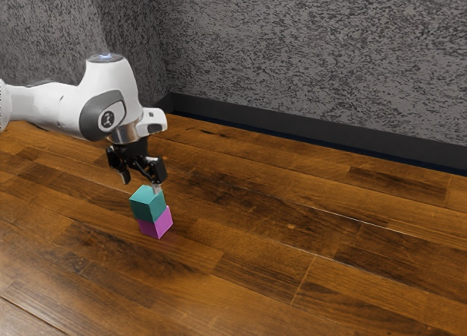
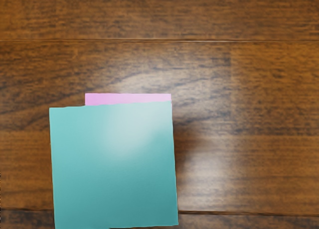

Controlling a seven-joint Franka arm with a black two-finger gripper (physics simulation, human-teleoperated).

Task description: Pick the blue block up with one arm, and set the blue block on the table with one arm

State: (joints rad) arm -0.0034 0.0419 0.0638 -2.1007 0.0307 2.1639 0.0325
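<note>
The gripper [image 1: 141, 182] is open just above the teal-blue block [image 1: 147, 204], its two fingertips apart; one tip overlaps the block's top edge in the exterior view. That block rests on a magenta block [image 1: 156, 225], slightly offset from it. Under my hand in the wrist view, the flat top of the blue block [image 2: 114, 169] is large, and a strip of the magenta block [image 2: 128, 99] sticks out along one edge. Most of the magenta block is hidden beneath the blue one there.
The two stacked blocks stand on a brown wooden plank surface [image 1: 292, 226]. A grey textured wall [image 1: 314, 51] with a dark baseboard [image 1: 306, 124] runs behind it in the exterior view.
</note>
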